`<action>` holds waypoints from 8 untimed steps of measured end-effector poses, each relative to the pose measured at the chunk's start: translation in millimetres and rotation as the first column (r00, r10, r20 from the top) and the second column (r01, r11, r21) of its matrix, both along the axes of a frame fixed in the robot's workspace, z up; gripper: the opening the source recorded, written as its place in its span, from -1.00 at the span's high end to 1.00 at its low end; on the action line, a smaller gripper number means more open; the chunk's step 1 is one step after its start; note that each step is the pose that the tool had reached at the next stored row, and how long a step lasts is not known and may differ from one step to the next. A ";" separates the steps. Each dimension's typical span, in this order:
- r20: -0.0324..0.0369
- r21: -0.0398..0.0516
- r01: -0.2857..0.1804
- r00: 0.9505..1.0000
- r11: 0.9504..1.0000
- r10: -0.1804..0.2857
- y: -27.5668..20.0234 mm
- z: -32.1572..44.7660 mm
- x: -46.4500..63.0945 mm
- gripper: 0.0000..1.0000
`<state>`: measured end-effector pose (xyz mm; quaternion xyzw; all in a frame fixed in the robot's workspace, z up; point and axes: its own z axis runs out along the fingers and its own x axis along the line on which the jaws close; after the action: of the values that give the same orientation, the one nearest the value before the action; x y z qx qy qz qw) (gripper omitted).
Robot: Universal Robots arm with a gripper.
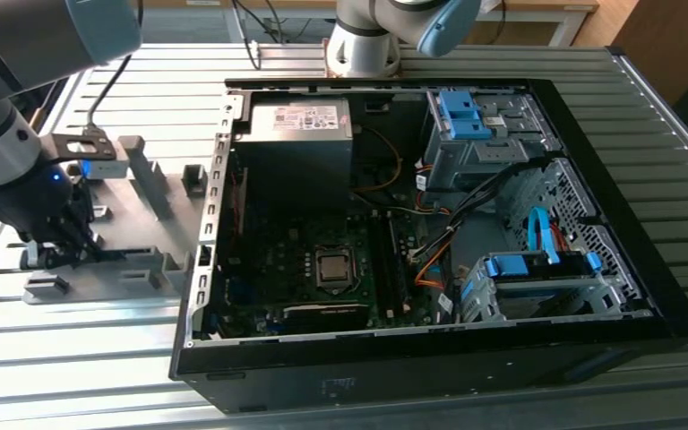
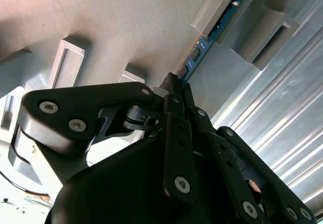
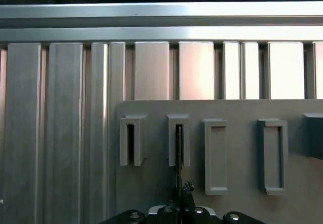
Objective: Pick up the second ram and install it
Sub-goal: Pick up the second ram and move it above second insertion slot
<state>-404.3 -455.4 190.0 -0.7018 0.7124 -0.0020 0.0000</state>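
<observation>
One stick matters here: the second ram (image 2: 200,49) stands on edge in a slotted block of the grey fixture (image 2: 101,12), which leaves its thin upper edge free to be pinched. The hand (image 2: 174,85) is clamped on that edge, with its fingers drawn together on either side of the blue-green board. In the first wrist view the stick (image 3: 178,146) sits in its slot, so by my reading the grasp is made but the lift is not.

In the exterior view the hand (image 1: 64,244) reaches down over the fixture at the exterior view's left, on the ribbed metal surface (image 1: 81,358). The open computer case (image 1: 440,367) lies just beside it with its motherboard (image 1: 272,260) facing up. An upright grip likely suits that.
</observation>
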 end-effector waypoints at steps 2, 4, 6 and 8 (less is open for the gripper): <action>0.000 0.000 0.000 1.000 1.000 0.000 0.0 1.5 0.0 0.72; 0.000 0.000 0.000 1.000 1.000 0.000 0.0 2.8 0.0 0.72; 0.000 0.000 0.000 1.000 1.000 0.000 0.0 3.8 0.0 0.72; 0.000 0.000 0.000 1.000 1.000 0.000 0.0 4.7 0.0 0.72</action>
<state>-404.2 -455.3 194.7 -0.7018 0.7124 -0.0020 0.0001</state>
